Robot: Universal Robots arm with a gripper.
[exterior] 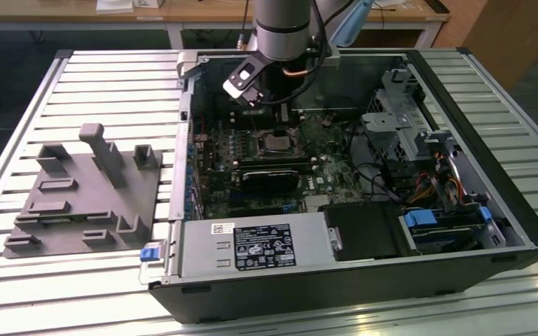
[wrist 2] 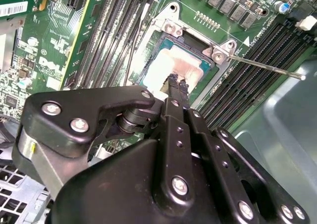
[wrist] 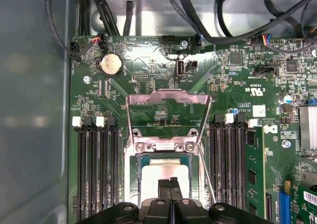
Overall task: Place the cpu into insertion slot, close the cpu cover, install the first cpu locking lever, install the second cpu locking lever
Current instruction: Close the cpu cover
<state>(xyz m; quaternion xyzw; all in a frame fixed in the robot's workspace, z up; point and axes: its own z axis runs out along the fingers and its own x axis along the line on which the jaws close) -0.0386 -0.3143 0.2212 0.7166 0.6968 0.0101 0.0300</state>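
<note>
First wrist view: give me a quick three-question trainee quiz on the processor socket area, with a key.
1. True or false: the small square cpu with the dull silver-grey metal top lies in the dark square insertion slot on the green circuit board.
2. Multiple choice: the thin silvery metal cpu cover frame is
A) closed flat over the cpu
B) swung open, clear of the cpu
C) held by the gripper
3. Short answer: the black gripper is over the cpu. Are its fingers open or shut?

Key: 1 true; 2 B; 3 shut.
</note>
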